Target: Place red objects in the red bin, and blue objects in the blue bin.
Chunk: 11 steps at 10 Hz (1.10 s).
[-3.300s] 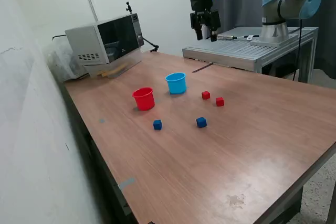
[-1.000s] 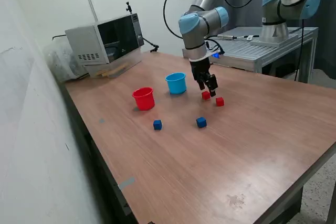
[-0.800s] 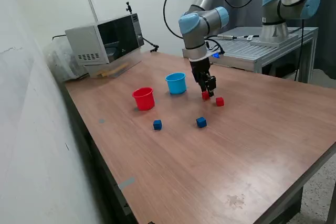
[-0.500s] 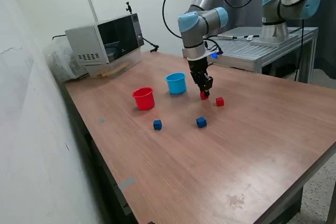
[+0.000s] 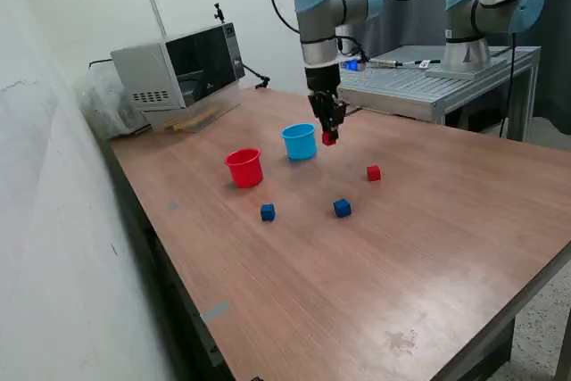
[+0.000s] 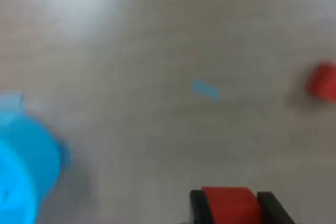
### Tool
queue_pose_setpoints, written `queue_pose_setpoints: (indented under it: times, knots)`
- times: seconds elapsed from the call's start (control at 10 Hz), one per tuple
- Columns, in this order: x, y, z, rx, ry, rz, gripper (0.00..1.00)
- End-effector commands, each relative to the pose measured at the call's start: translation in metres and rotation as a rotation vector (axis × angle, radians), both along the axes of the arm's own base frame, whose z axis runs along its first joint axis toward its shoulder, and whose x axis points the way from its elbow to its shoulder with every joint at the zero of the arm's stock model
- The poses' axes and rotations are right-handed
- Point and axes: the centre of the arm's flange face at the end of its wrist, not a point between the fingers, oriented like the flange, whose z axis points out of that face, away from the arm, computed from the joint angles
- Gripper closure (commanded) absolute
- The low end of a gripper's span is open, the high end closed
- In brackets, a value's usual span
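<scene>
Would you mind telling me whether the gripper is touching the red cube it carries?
Touching. In the wrist view the red cube sits clamped between the gripper's two dark fingers, with no gap on either side.

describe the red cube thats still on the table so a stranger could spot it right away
Start at the light-blue cup near the middle of the wooden table. Toward the exterior view's right, slightly nearer the camera, a tiny red cube lies alone on the wood. The other red cube is off the table, in the gripper.

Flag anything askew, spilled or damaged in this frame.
Nothing stands out. The red cup and blue cup stand upright; the gripper holds one red cube above the table.
</scene>
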Motion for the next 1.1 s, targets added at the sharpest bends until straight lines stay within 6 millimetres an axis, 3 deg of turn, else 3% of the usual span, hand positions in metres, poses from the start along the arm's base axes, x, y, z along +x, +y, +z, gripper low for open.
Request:
queue_pose_setpoints:
  times: [0.0, 0.4, 0.6, 1.0]
  knots:
    - [-0.024, 0.013, 0.065, 0.008, 0.099, -0.017, 1.0]
    - [-0.063, 0.054, 0.11, 0.017, 0.254, -0.081, 1.0]
    - [-0.087, 0.08, 0.097, 0.02, 0.296, -0.139, 1.0]
    - [-0.122, 0.121, 0.029, 0.025, 0.249, -0.201, 1.0]
